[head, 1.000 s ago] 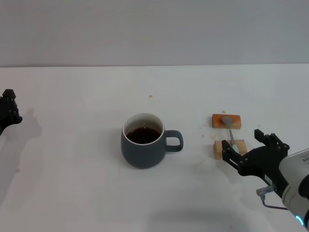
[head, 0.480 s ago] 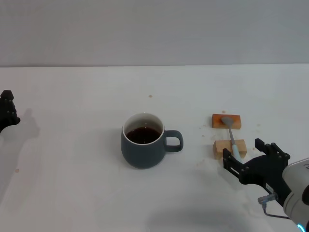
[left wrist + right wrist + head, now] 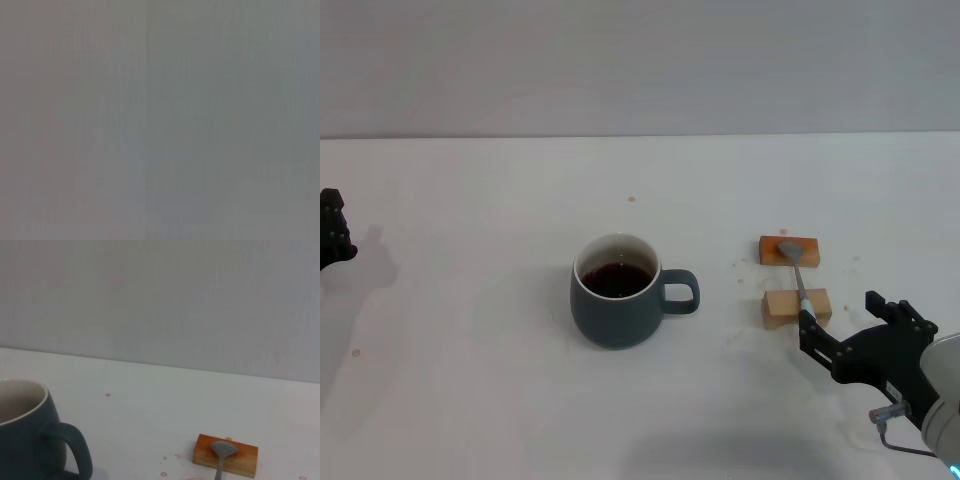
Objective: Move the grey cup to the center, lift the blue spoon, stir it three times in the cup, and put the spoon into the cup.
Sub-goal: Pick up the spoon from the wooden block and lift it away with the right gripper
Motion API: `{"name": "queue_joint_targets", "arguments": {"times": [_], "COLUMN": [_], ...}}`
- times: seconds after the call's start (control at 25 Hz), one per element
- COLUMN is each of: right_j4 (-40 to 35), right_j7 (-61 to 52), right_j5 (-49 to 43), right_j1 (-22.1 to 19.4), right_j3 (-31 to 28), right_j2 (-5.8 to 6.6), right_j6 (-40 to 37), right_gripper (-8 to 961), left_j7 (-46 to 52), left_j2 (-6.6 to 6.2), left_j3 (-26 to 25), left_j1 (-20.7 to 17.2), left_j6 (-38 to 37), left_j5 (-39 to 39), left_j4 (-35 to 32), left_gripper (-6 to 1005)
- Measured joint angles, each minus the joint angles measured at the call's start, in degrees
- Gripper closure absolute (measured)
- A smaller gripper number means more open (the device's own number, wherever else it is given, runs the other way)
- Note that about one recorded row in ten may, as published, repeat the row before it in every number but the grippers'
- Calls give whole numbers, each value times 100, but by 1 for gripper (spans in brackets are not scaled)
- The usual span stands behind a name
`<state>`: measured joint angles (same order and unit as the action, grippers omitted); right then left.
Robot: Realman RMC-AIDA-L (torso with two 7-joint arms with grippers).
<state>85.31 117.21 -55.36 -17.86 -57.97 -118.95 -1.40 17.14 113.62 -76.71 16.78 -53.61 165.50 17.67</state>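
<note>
The grey cup (image 3: 615, 292) stands mid-table with dark liquid inside, its handle toward my right; its rim and handle also show in the right wrist view (image 3: 30, 440). To its right the blue spoon (image 3: 798, 280) lies across two wooden blocks, its metal bowl (image 3: 223, 449) on the far orange block. My right gripper (image 3: 838, 314) is open just in front of the nearer block, and the end of the spoon's handle lies by its inner finger. Nothing is held between the fingers. My left gripper (image 3: 330, 232) sits at the table's far left edge.
The orange block (image 3: 789, 250) and the paler block (image 3: 796, 307) carry the spoon. Small brown spots (image 3: 632, 199) mark the white table (image 3: 500, 200). A grey wall rises behind it. The left wrist view is plain grey.
My right gripper has drawn back toward the front right, off the spoon's handle; the spoon stays on the blocks. The left gripper has slid further left.
</note>
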Motion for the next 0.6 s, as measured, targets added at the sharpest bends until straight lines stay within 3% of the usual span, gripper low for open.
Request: {"name": "queue_joint_targets", "arguments": {"times": [0.6], "right_j4": [-66], "right_j7": [25], "right_j5": [-28], "right_j1": [68], "right_j3": [145], "right_j2": [-9], "right_j6": [150], "right_gripper": [136], "left_j7": [0], "left_j2": [-16], "left_j3": [-1], "left_j1": [0], "left_j6": [-9], "left_j5": [0], "left_j4": [38], "left_gripper": [1001]}}
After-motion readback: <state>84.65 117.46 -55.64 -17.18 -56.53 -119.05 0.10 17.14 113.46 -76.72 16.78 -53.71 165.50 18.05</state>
